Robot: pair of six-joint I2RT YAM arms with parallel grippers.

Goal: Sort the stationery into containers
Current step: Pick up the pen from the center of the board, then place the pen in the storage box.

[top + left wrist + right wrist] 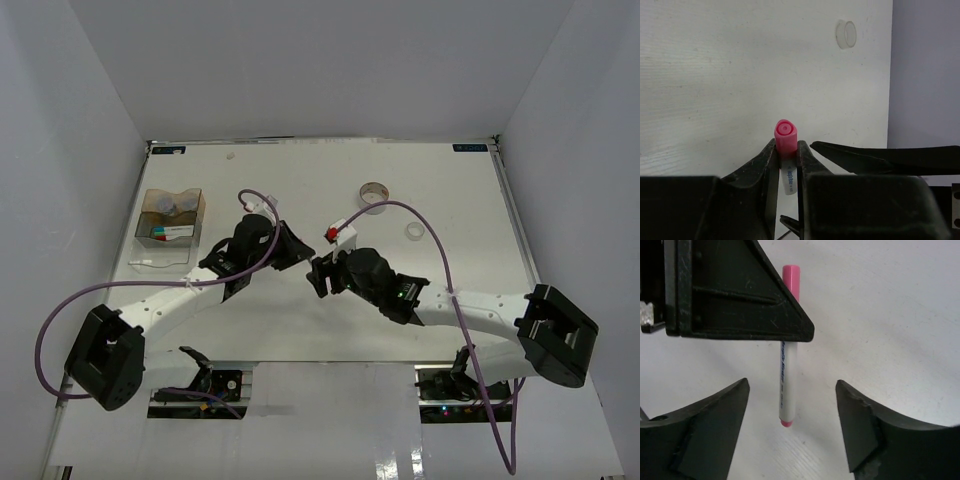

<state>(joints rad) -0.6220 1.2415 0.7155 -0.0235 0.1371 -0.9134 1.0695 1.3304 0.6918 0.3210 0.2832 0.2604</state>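
A thin white marker with a pink cap [785,132] is pinched just below its cap by my left gripper [786,146], which is shut on it. In the right wrist view the same pink marker [787,385] hangs between the spread fingers of my right gripper [792,407], which is open and touches nothing. Over the table's middle the left gripper [298,252] and right gripper [319,272] meet tip to tip, hiding the marker there. The amber box [195,222] at the left holds two clear jars [171,206] and some markers [172,232].
A red fitting on my right gripper shows just behind the grippers. A large tape roll [374,196] and a small clear roll [415,232] sit to the back right. A clear tray [150,262] lies in front of the box. White walls enclose the table.
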